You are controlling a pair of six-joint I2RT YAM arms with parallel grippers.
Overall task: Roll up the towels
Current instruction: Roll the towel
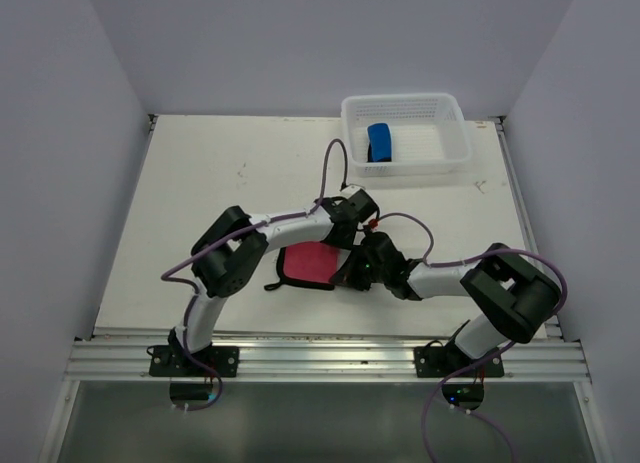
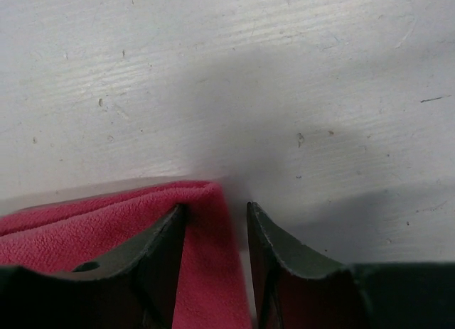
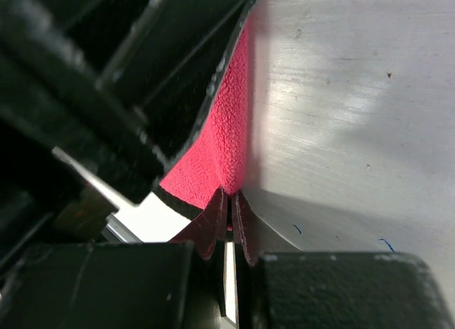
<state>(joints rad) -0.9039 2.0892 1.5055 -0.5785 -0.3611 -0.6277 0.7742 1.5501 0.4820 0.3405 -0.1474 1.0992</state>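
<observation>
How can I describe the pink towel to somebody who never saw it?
Find the white table and look toward the middle of its near edge. The pink towel lies there. Only it is pink; the blue towel sits in the basket at the back.

So the blue towel [image 1: 380, 143] is a short roll, upper right of the frame inside the white mesh basket [image 1: 452, 133]. The pink-red towel [image 1: 308, 265] sits dead centre, mostly flat, with its right edge lifted into a fold.
</observation>
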